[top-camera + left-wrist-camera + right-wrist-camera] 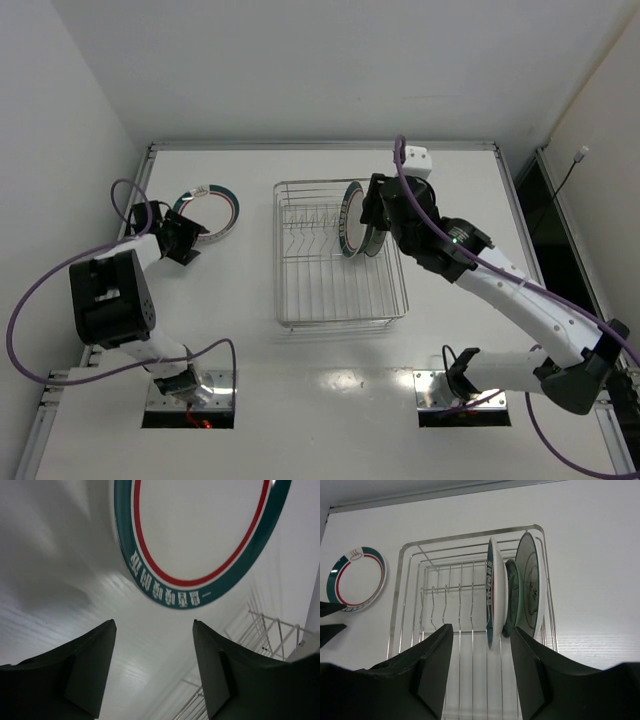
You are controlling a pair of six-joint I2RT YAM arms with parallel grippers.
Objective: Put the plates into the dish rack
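Note:
The white plate with a teal-and-red rim point(207, 212) lies flat on the table left of the dish rack point(340, 290); it also shows in the left wrist view point(200, 530) and the right wrist view point(356, 577). My left gripper point(188, 240) is open and empty just short of its near-left edge point(154, 621). Three plates stand upright at the rack's right end point(350, 218): the dark-teal-rimmed one point(496, 595), the teal-blue patterned one point(513, 597), and the white one with thin dark rings point(530, 580). My right gripper point(372, 215) is open and empty just beside them point(480, 628).
The rack's left prongs point(445, 605) are unoccupied. A corner of the rack point(265, 630) shows right of my left fingers. White walls close in the table on the left, back and right. The left gripper's fingertips point(330, 609) show at the right wrist view's left edge.

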